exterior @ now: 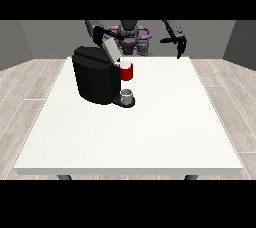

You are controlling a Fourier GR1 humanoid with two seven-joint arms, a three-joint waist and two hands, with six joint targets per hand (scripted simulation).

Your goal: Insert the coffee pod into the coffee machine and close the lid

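White table [150, 137], grey wood floor [30, 82]

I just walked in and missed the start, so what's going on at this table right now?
A humanoid robot stands behind a white table with a black coffee machine on it. The machine's lid is tilted up, so it is not closed yet. Its red pod holder sits at the front, above a small grey cup. The hand at the view's right hangs apart from the machine. The other hand is above the machine, by its raised lid.
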